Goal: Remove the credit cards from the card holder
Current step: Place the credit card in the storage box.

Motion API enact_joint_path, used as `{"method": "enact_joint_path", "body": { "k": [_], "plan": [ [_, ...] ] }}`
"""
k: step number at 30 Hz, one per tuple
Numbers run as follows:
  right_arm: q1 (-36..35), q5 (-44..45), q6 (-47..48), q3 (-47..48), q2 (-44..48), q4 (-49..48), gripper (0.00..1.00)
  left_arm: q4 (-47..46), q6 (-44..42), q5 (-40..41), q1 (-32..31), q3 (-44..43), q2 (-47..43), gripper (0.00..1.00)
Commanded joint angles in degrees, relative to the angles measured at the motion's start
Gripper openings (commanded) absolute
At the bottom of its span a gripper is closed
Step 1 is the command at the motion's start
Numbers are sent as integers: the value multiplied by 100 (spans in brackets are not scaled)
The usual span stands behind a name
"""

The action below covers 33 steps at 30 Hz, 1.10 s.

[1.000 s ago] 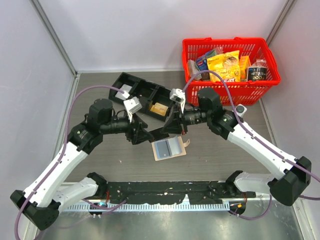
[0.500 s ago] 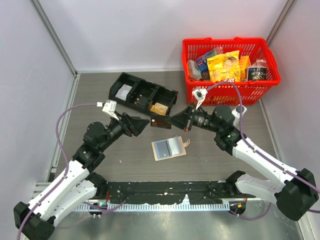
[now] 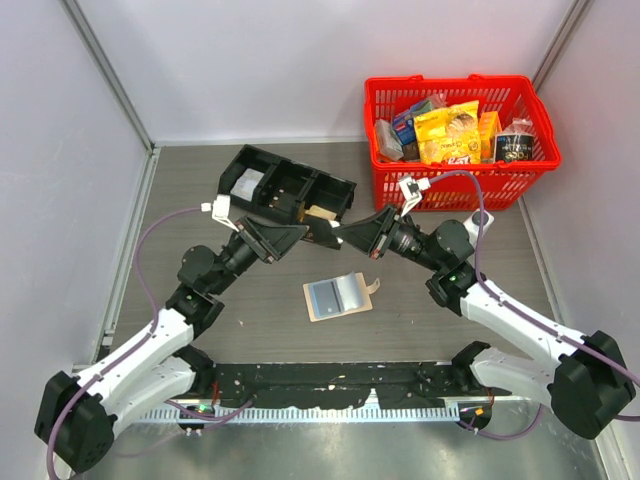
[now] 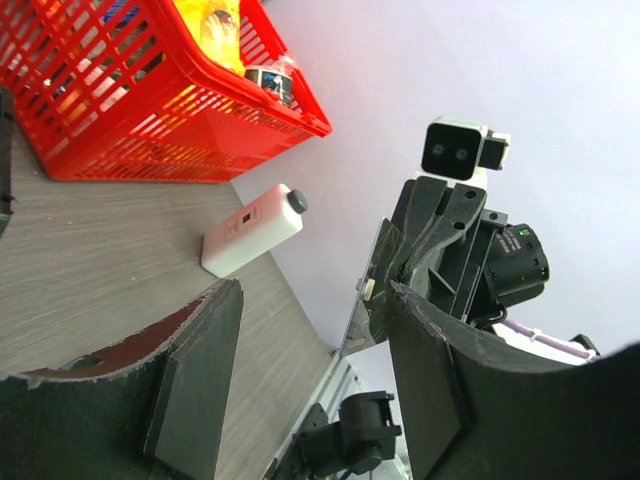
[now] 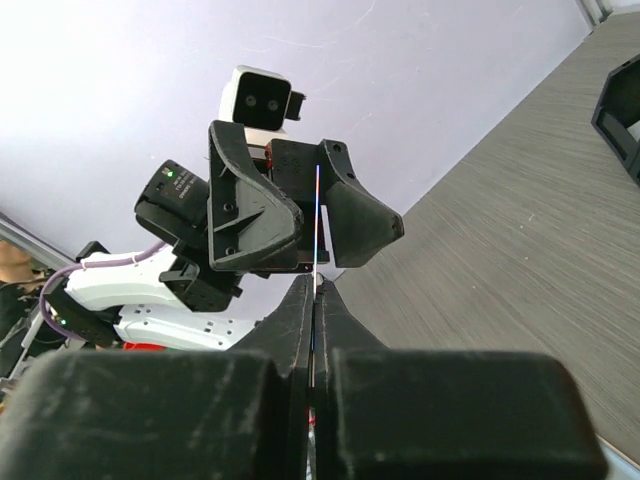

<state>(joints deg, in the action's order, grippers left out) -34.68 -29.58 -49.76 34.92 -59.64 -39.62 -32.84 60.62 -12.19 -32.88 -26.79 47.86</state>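
The right gripper (image 3: 345,237) pinches one credit card (image 5: 318,215) upright in the air, facing the open, empty left gripper (image 3: 300,236), probably for handing over, while the card holder (image 3: 338,296) lies open on the table (image 3: 450,320), nearer.

Red slotted basket (image 3: 450,190), blk tray (image 3: 300,172), tan card holder (image 3: 338,296) w/ blue-grey inside, grey woodgrain table (image 3: 420,320).

White links (image 3: 130,352), black joints (image 3: 200,268), purple cables (image 3: 158,228), black left hand (image 3: 296,238), right hand (image 3: 348,238)

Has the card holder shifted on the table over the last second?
No. The card holder lies open in the same spot, no nearer the red basket.
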Motion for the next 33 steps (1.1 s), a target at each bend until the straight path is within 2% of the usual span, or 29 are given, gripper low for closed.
{"method": "enact_joint_path", "body": {
  "k": [1,5,10,14,17,18,22,23,25,27,28,31,33],
  "plan": [
    [5,49,-324,-11,-83,-837,1,-873,275,-310,19,-63,145,61],
    [5,75,-350,-46,-101,-864,1,-1005,292,-600,19,-134,321,56],
    [5,84,-342,-20,-145,-890,1,-1260,416,-733,19,-108,479,40],
    [5,32,-342,6,-224,-864,1,-1321,363,-706,10,-116,453,20],
    [14,-4,-316,33,-233,-706,1,-1147,162,-593,19,-134,374,0],
    [22,-4,-289,50,-233,-549,3,-972,39,-531,19,-151,348,0],
    [110,31,18,120,-128,109,33,-163,-593,-276,45,-327,172,0],
    [154,49,175,138,-84,286,47,56,-752,-206,89,-379,145,0],
    [250,110,482,208,31,831,63,452,-1007,-92,185,-450,101,0],
    [338,224,807,296,163,1411,69,856,-1253,5,326,-546,118,0],
    [365,312,1010,357,224,1830,77,997,-1385,32,431,-608,145,0],
    [619,471,1328,542,286,2808,77,1393,-1675,181,695,-740,311,0],
    [847,489,1294,508,356,3100,78,1517,-1843,278,844,-837,540,0]
  ]
}}
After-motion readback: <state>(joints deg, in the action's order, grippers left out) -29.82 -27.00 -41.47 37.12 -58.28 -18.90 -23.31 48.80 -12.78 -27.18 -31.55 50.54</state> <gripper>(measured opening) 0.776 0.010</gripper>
